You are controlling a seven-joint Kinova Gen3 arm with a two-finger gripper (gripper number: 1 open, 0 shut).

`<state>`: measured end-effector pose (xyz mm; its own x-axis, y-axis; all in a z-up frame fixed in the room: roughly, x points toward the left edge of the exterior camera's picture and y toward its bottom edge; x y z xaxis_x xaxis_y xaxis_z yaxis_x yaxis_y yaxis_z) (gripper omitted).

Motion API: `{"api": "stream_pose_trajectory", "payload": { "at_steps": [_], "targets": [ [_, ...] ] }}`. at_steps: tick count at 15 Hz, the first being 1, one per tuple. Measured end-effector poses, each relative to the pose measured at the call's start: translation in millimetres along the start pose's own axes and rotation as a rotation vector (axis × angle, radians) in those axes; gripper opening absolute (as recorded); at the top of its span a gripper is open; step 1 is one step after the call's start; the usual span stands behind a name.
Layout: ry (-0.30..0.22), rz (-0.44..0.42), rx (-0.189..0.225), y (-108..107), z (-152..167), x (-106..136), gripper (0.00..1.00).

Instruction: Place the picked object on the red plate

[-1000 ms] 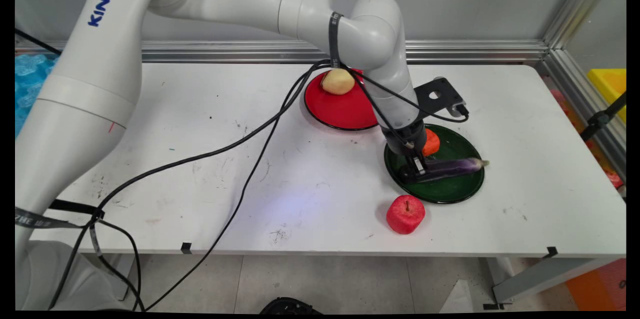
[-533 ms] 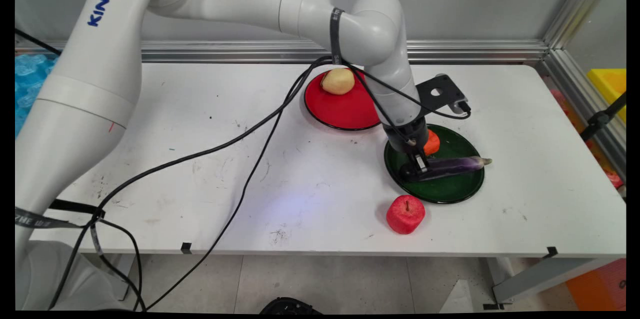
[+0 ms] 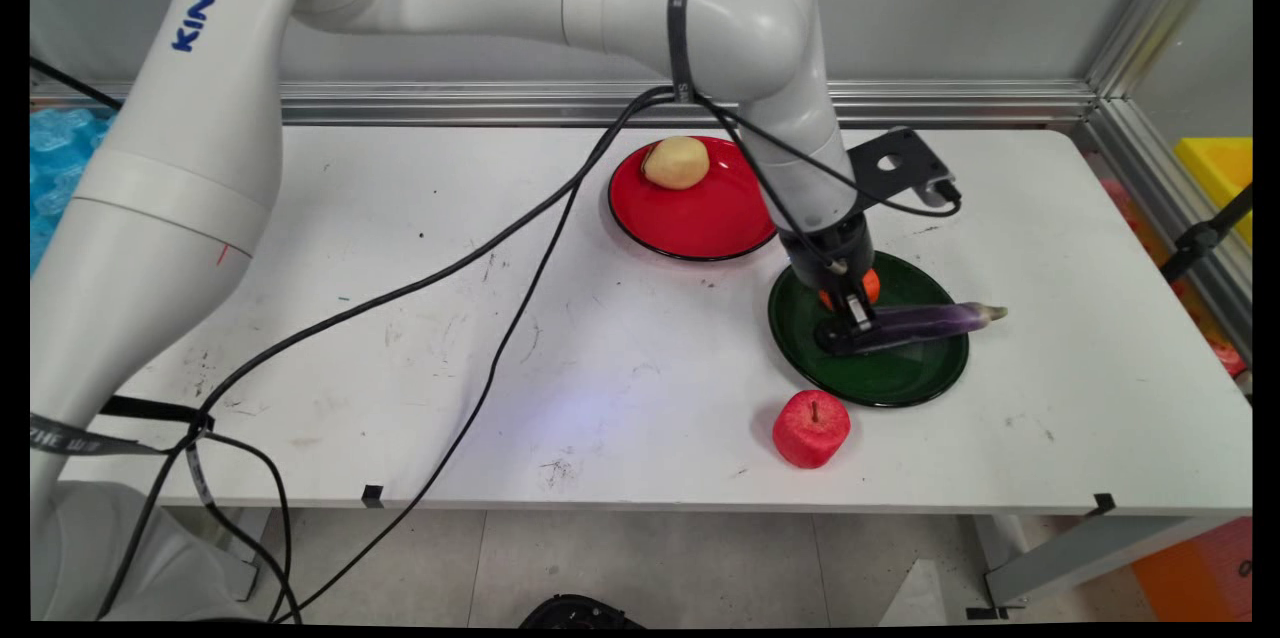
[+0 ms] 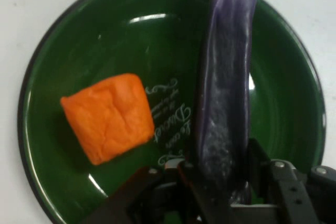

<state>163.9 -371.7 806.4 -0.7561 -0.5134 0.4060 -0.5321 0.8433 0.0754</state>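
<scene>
Main view: the black two-finger gripper (image 3: 848,326) is being held low over the left part of the round dark green plate (image 3: 900,378), and its fingers are pinched on the left end of the long purple toy eggplant (image 3: 935,320). The eggplant is being held roughly level across the plate, its stem end poking out past the plate's right rim over the white table (image 3: 400,268). An orange blocky toy piece (image 3: 870,284) is lying on the green plate just behind the gripper, mostly hidden by the wrist. A round red plate (image 3: 700,218) is sitting up-left of the green one, near it but apart, and a pale yellow potato-like toy (image 3: 676,162) is resting on its far left part. A red toy apple (image 3: 811,428) is standing on the table just in front of the green plate, not touching it. Black cables (image 3: 480,268) are hanging from the arm across the table's middle. Hand view: the eggplant (image 4: 226,93) is seen clamped between the fingers (image 4: 278,182) at the bottom edge and running straight up out of the picture's top. The green plate (image 4: 283,119) is filling the view below it, pale script lettering being visible at its centre. The orange piece (image 4: 107,118) is lying on the plate left of the eggplant, apart from it.
</scene>
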Motion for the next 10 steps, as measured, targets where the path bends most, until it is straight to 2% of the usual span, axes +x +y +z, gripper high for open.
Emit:
{"api": "stream_pose_trajectory", "payload": {
  "at_steps": [6, 10],
  "targets": [
    [0.010, 0.022, -0.015, -6.4, -24.8, 14.9, 0.00],
    [-0.013, 0.052, 0.000, -24.7, -49.5, 13.0, 0.00]
  ]
}}
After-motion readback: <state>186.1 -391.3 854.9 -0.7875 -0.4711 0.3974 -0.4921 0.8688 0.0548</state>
